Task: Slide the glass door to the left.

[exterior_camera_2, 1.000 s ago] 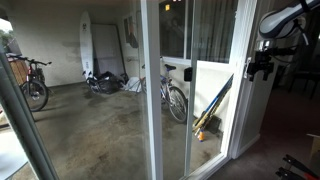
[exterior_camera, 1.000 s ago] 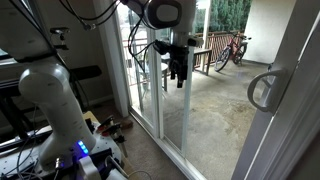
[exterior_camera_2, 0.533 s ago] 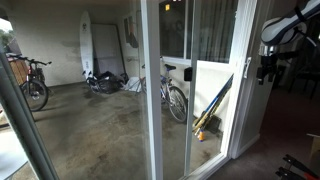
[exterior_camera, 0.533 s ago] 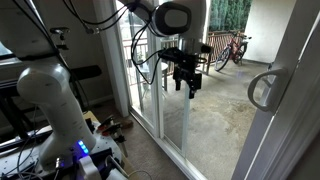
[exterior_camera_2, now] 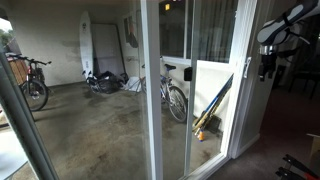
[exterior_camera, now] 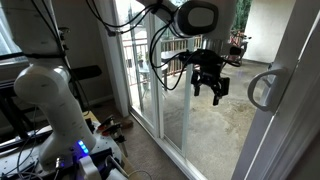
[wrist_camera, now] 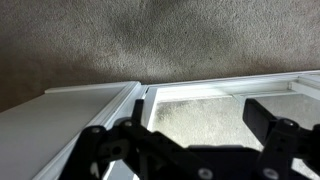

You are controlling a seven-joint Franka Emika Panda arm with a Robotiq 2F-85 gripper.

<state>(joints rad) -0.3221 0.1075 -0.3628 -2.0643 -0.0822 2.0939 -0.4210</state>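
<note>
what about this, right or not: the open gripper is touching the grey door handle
Not right. The open gripper is not touching the grey handle; it hangs in the air, apart from it, as an exterior view shows.

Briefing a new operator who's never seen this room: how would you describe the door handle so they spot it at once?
In an exterior view, white-framed glass panels face the patio. The glass door is the nearest, at the right edge; on its white frame sits the handle, a grey D-shaped loop no other panel there shows.
</note>
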